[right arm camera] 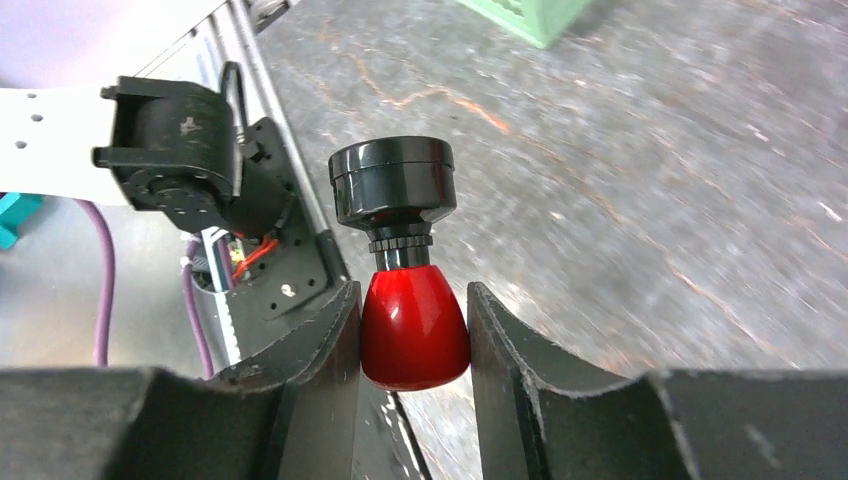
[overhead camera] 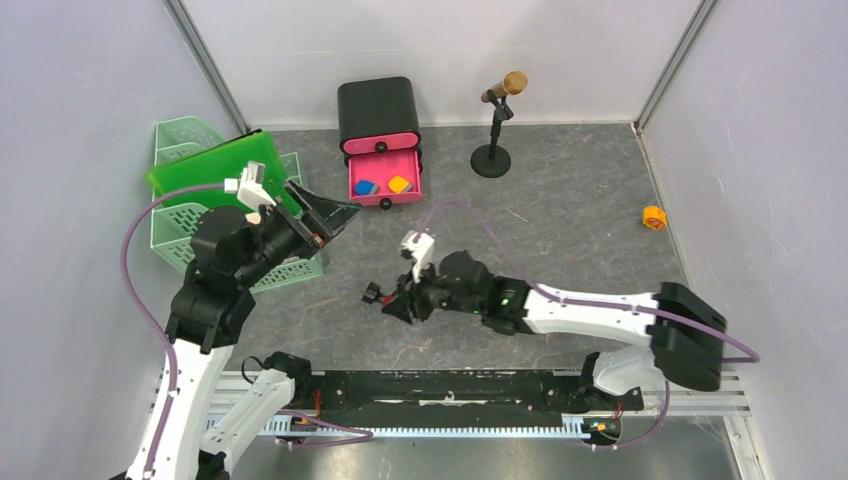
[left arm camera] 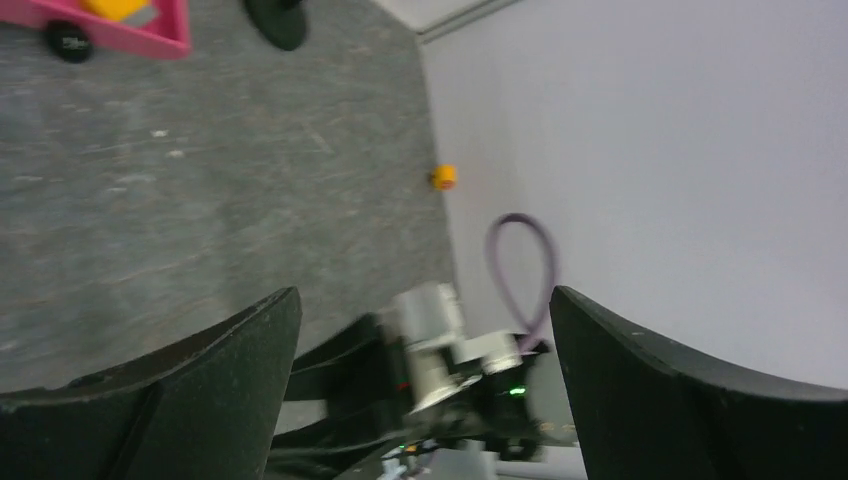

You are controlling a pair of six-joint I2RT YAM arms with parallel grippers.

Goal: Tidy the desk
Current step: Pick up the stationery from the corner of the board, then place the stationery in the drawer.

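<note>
My right gripper (right arm camera: 412,296) is pinched on the small glossy red bulb with a black cylindrical cap (right arm camera: 415,330), over the near middle of the dark-grey, pale-veined marbled desk (overhead camera: 560,200), while my left gripper (overhead camera: 330,215) hangs with fingers spread wide by the mint-green plastic tiered tray (overhead camera: 185,245).

- black drawer box (overhead camera: 378,112), pink drawer (overhead camera: 384,180) open, blue piece (overhead camera: 365,187) and orange piece (overhead camera: 398,184) inside
- gold microphone on black stand (overhead camera: 497,125)
- mint-green tray (overhead camera: 190,215) under a green board (overhead camera: 215,168)
- small orange object (overhead camera: 653,217), far right
- red bottle (right arm camera: 410,310), black cap
</note>
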